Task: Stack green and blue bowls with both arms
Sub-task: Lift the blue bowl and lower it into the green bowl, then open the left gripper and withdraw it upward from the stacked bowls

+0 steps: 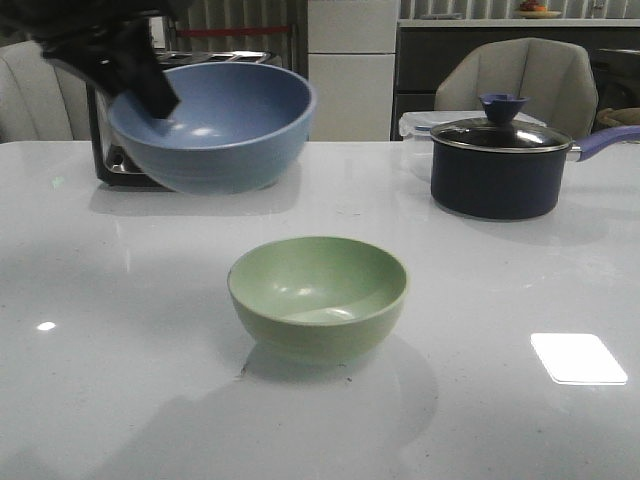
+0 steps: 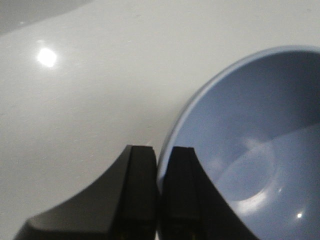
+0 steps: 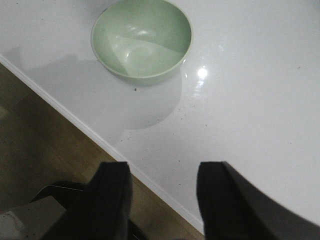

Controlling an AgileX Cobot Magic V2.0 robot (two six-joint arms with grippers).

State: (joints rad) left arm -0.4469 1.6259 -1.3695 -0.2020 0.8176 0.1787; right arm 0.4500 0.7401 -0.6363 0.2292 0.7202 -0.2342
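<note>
So my left gripper [image 2: 159, 197] is clamped on the rim of the blue bowl [image 1: 215, 125], 1 finger inside, 1 outside, holding it up off the table [image 1: 520, 300], tilted, off to my left and behind the green bowl [image 1: 318, 295]. Rim pinch keeps the base free to drop into the green one, I'd guess. Green bowl sits upright on the table, near the front edge, nothing in it. My right gripper [image 3: 162, 200] hangs spread, holding nothing, over the table edge, near the green bowl. Table is white, glossy, glare patches. Behind: toaster [image 1: 115, 150], dark saucepan [image 1: 500, 165] with purple handle, 2 chairs.
</note>
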